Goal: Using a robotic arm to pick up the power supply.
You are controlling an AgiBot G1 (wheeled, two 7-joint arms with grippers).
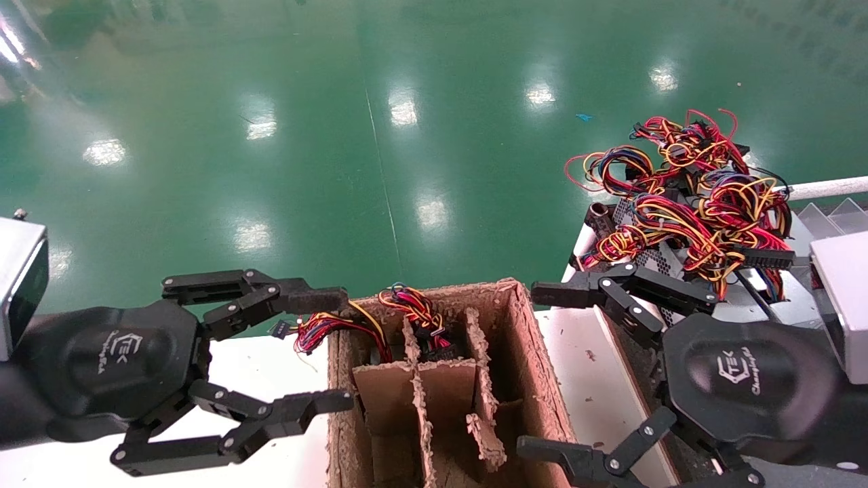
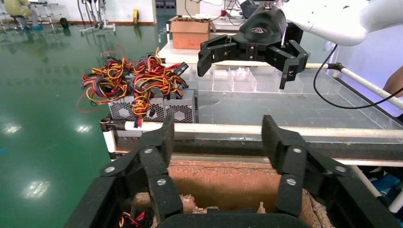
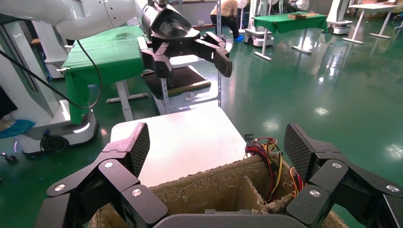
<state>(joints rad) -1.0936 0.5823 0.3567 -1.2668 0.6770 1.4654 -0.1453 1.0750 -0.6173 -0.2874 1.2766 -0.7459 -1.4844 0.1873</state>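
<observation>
The right tool (image 3: 216,152) hangs with its two black fingers spread wide over a worn cardboard box (image 3: 223,183). Red, yellow and black wires (image 3: 266,156) spill over the box's rim. Beyond the box lies a white tabletop (image 3: 180,142). Farther off, the left tool (image 3: 190,54) hovers, likewise spread, above the green floor (image 3: 332,85).

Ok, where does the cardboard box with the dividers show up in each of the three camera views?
Head view: cardboard box sits bottom centre, between the two open grippers.
Left wrist view: its far wall shows low, between the left gripper fingers.
Right wrist view: its rim lies along the bottom, between the right gripper fingers.
Shared landmark: the coloured wire bundle spilling from the box.
</observation>
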